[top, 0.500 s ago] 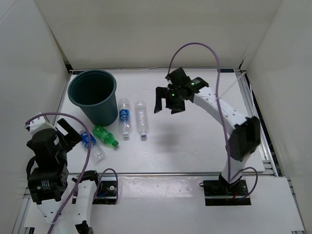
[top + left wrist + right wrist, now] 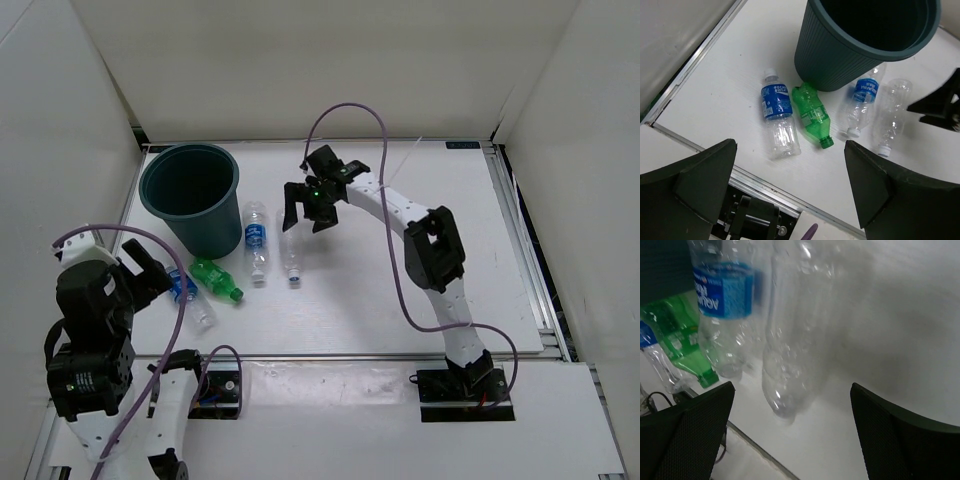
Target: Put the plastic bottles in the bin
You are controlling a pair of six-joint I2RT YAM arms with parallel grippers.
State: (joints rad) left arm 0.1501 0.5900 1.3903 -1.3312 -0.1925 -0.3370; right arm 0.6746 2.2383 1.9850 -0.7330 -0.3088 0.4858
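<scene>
The teal-grey bin (image 2: 191, 193) stands upright at the back left, also in the left wrist view (image 2: 867, 42). Several bottles lie beside it: a clear unlabelled bottle (image 2: 290, 249) (image 2: 891, 116) (image 2: 795, 335), a clear blue-labelled bottle (image 2: 256, 240) (image 2: 863, 103) (image 2: 722, 305), a green bottle (image 2: 215, 278) (image 2: 812, 115) (image 2: 682, 347), and a blue-labelled bottle (image 2: 186, 293) (image 2: 778, 118). My right gripper (image 2: 306, 212) (image 2: 792, 440) is open and empty, hovering over the clear unlabelled bottle. My left gripper (image 2: 150, 270) (image 2: 790, 192) is open and empty, above the table's near left edge.
White walls enclose the table on three sides. A metal rail (image 2: 765, 182) runs along the near edge. Purple cables (image 2: 345, 115) loop over both arms.
My right gripper has swung left and down toward the clear unlabelled bottle. My left arm has shifted slightly. The bottles and bin have not moved.
</scene>
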